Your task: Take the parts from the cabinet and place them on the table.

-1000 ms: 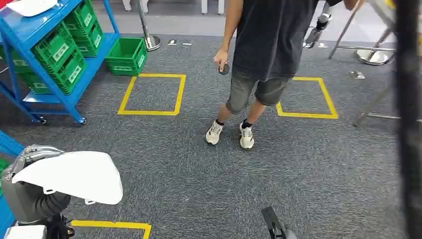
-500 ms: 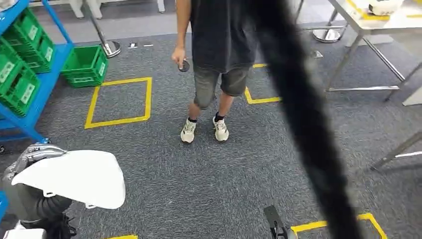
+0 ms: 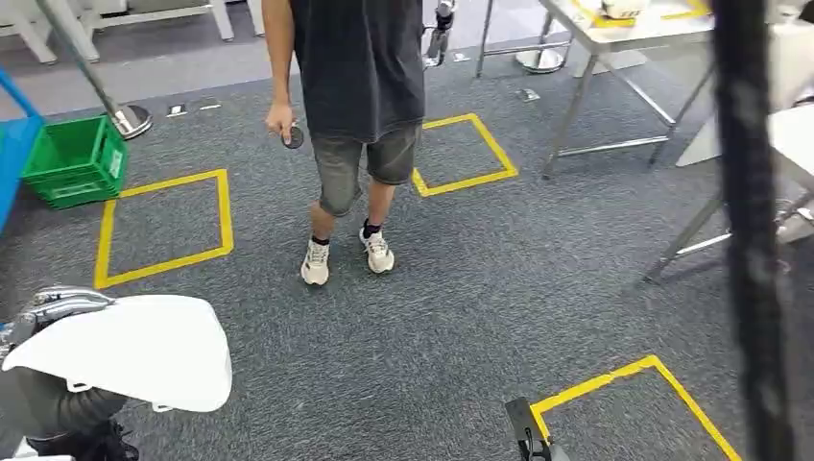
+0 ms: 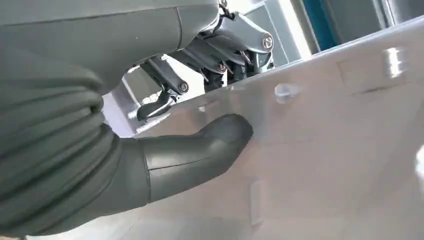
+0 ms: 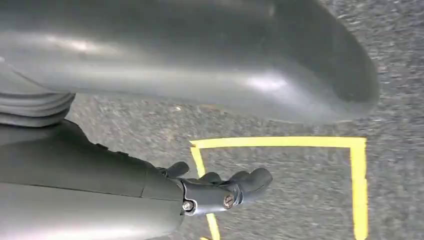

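Observation:
A large white plastic part point(image 3: 134, 351) sits at the lower left of the head view, held by my left hand point(image 3: 53, 303). The left wrist view shows the grey thumb point(image 4: 200, 150) pressed on the part's point(image 4: 325, 150) pale surface, with the fingers point(image 4: 210, 47) over its edge. My right hand point(image 3: 530, 434) hangs low at the bottom centre and holds nothing. In the right wrist view its dark fingers point(image 5: 225, 187) lie loosely out above the carpet. A metal-legged table point(image 3: 614, 34) stands at the far right.
A person point(image 3: 355, 86) stands ahead in the middle, holding a small dark round object point(image 3: 294, 137). A green bin point(image 3: 72, 158) sits far left beside a blue rack edge point(image 3: 11, 144). Yellow floor squares point(image 3: 163, 226) mark the carpet. A dark blurred vertical band point(image 3: 749, 240) crosses the right side.
The camera has turned right: the blue cabinet slid out on the left and tables came in at the right. My left hand still holds the white part.

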You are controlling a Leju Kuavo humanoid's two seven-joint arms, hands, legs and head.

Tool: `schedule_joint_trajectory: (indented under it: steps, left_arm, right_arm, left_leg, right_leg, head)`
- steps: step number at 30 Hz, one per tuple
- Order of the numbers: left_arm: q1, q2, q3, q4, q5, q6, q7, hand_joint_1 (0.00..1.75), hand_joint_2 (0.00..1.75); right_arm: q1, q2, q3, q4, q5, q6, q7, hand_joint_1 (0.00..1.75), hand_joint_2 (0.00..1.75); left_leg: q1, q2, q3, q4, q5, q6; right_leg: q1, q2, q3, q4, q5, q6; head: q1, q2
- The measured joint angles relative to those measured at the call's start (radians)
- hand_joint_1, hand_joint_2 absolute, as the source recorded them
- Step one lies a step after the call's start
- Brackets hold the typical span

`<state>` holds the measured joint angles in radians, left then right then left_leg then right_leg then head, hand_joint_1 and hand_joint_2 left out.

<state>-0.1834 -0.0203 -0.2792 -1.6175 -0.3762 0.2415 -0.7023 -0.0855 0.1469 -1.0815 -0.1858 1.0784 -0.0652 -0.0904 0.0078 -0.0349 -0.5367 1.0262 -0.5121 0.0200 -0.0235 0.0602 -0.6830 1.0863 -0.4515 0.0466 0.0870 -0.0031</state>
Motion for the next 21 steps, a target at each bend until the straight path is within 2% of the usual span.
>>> schedule_joint_trajectory:
  steps: [1,2,3,4,5,6,7,8,9,10,12,13,14,15,16,17,18,19,20,21]
  left_arm:
    - [0.003,0.0,0.0,-0.004,-0.006,0.001,0.0,1.75,1.75]
    - [0.008,0.0,0.001,-0.005,-0.011,0.001,0.001,1.75,1.75]
    - [0.013,0.0,0.0,-0.005,-0.017,0.003,0.001,1.75,1.75]
    - [0.016,0.0,0.0,-0.005,-0.021,0.005,0.002,1.75,1.75]
    - [0.017,0.0,0.0,-0.009,-0.026,0.009,0.003,1.75,1.75]
    - [0.019,0.0,0.0,-0.014,-0.026,0.015,0.003,1.75,1.75]
    - [0.019,-0.001,0.0,-0.02,-0.028,0.019,0.003,1.75,1.75]
    - [0.019,-0.003,0.0,-0.027,-0.029,0.019,0.003,1.75,1.75]
    - [0.019,-0.004,0.0,-0.034,-0.032,0.02,0.003,1.75,1.75]
    - [0.019,-0.004,0.0,-0.039,-0.034,0.02,0.0,1.75,1.75]
    - [0.02,-0.006,0.0,-0.043,-0.035,0.02,0.001,1.75,1.75]
    - [0.019,-0.007,-0.001,-0.045,-0.037,0.02,0.001,1.75,1.75]
    - [0.018,-0.007,-0.002,-0.05,-0.039,0.02,0.001,1.75,1.75]
    - [0.016,-0.007,-0.006,-0.05,-0.042,0.02,0.0,1.75,1.75]
    - [0.017,-0.007,-0.008,-0.05,-0.042,0.02,0.0,1.75,1.75]
    - [0.02,-0.006,-0.008,-0.048,-0.042,0.02,0.001,1.75,1.75]
    - [0.025,-0.006,-0.008,-0.047,-0.042,0.02,0.001,1.75,1.75]
    - [0.028,-0.005,-0.008,-0.046,-0.043,0.02,0.001,1.75,1.75]
    - [0.029,-0.005,-0.009,-0.044,-0.046,0.021,0.001,1.75,1.75]
    - [0.029,-0.005,-0.009,-0.043,-0.047,0.021,0.005,1.75,1.75]
  right_arm:
    - [-0.003,0.0,0.0,0.0,0.0,0.0,0.0,0.0,0.0]
    - [-0.005,0.0,0.0,0.0,0.002,0.0,0.0,0.0,0.0]
    - [-0.006,0.0,0.0,0.0,0.003,0.0,0.001,0.0,0.0]
    - [-0.005,0.0,0.0,0.0,0.006,0.0,0.002,0.0,0.0]
    - [-0.003,0.0,0.0,0.0,0.007,0.0,0.003,0.0,0.0]
    - [-0.002,0.0,0.0,0.0,0.008,0.001,0.003,0.0,0.0]
    - [-0.002,0.0,0.0,0.0,0.008,0.002,0.004,0.0,0.0]
    - [-0.003,0.0,0.0,0.0,0.007,0.003,0.005,0.0,0.0]
    - [-0.007,0.0,0.0,0.0,0.006,0.005,0.005,0.0,0.0]
    - [-0.008,0.0,0.0,0.0,0.003,0.007,0.004,0.0,0.0]
    - [-0.006,0.0,0.0,0.0,0.001,0.008,0.005,0.0,0.0]
    - [-0.004,0.0,-0.001,0.0,0.001,0.008,0.005,0.0,0.0]
    - [-0.002,0.0,-0.001,0.0,-0.001,0.008,0.005,0.0,0.0]
    - [-0.002,0.0,-0.001,0.0,-0.002,0.009,0.004,0.0,0.0]
    - [-0.004,0.0,-0.002,0.0,-0.004,0.009,0.003,0.0,0.0]
    - [-0.007,0.0,-0.002,0.0,-0.005,0.01,0.001,0.0,0.0]
    - [-0.007,0.0,-0.002,0.0,-0.005,0.01,0.0,0.0,0.0]
    - [-0.006,0.0,-0.002,0.0,-0.005,0.01,-0.001,0.0,0.0]
    - [-0.003,0.0,-0.002,0.0,-0.008,0.011,-0.002,0.0,0.0]
    - [-0.001,0.0,-0.003,0.0,-0.008,0.011,-0.001,0.0,0.0]
  left_leg:
    - [-0.004,0.018,-0.003,0.0,0.001,0.005]
    - [-0.008,0.033,-0.005,0.001,0.001,0.005]
    - [-0.01,0.051,-0.008,0.002,0.001,0.006]
    - [-0.012,0.067,-0.011,0.004,0.001,0.006]
    - [-0.013,0.081,-0.013,0.005,0.001,0.006]
    - [-0.014,0.097,-0.013,0.006,0.0,0.007]
    - [-0.014,0.11,-0.013,0.007,-0.001,0.006]
    - [-0.016,0.121,-0.011,0.009,-0.003,0.003]
    - [-0.023,0.13,-0.011,0.012,-0.007,-0.002]
    - [-0.025,0.14,-0.009,0.012,-0.011,-0.007]
    - [-0.023,0.16,-0.003,0.005,-0.007,-0.017]
    - [-0.026,0.17,-0.001,0.005,-0.01,-0.022]
    - [-0.02,0.156,-0.006,0.012,-0.017,-0.029]
    - [-0.017,0.098,-0.016,0.042,-0.042,-0.035]
    - [-0.013,0.062,-0.045,0.11,-0.086,-0.039]
    - [-0.011,0.048,-0.078,0.186,-0.123,-0.041]
    - [-0.01,0.042,-0.111,0.255,-0.149,-0.043]
    - [-0.01,0.041,-0.133,0.297,-0.155,-0.044]
    - [-0.009,0.04,-0.129,0.287,-0.135,-0.044]
    - [-0.007,0.039,-0.105,0.236,-0.096,-0.043]
  right_leg:
    - [0.003,-0.03,-0.033,0.072,-0.044,0.002]
    - [0.003,-0.042,-0.066,0.147,-0.081,0.003]
    - [0.003,-0.047,-0.093,0.212,-0.108,0.004]
    - [0.003,-0.049,-0.102,0.242,-0.113,0.003]
    - [0.003,-0.05,-0.09,0.227,-0.099,0.002]
    - [0.003,-0.056,-0.046,0.16,-0.066,0.0]
    - [0.005,-0.07,0.008,0.074,-0.035,-0.003]
    - [0.009,-0.111,0.063,-0.011,-0.013,-0.008]
    - [0.017,-0.151,0.072,-0.039,-0.026,-0.019]
    - [0.017,-0.139,0.075,-0.044,-0.014,-0.025]
    - [0.021,-0.114,0.069,-0.043,-0.012,-0.036]
    - [0.017,-0.104,0.067,-0.05,-0.007,-0.042]
    - [0.009,-0.094,0.072,-0.057,-0.001,-0.05]
    - [0.007,-0.084,0.071,-0.059,0.002,-0.054]
    - [0.007,-0.074,0.069,-0.059,0.004,-0.057]
    - [0.007,-0.061,0.066,-0.059,0.005,-0.059]
    - [0.007,-0.047,0.063,-0.058,0.006,-0.061]
    - [0.007,-0.033,0.061,-0.057,0.008,-0.06]
    - [0.007,-0.018,0.06,-0.056,0.009,-0.059]
    - [0.007,-0.004,0.059,-0.055,0.011,-0.056]
  head:
    - [0.001,0.0]
    - [0.001,0.0]
    - [0.001,0.0]
    - [0.001,0.0]
    - [0.001,0.0]
    - [0.002,0.0]
    - [0.001,0.0]
    - [0.002,0.0]
    - [0.002,0.0]
    - [-0.001,0.0]
    - [-0.001,0.0]
    - [-0.001,0.0]
    - [0.0,0.0]
    - [-0.006,0.0]
    - [-0.006,0.0]
    - [-0.008,0.0]
    - [-0.007,0.0]
    - [-0.008,0.0]
    - [-0.008,0.0]
    - [-0.007,0.0]
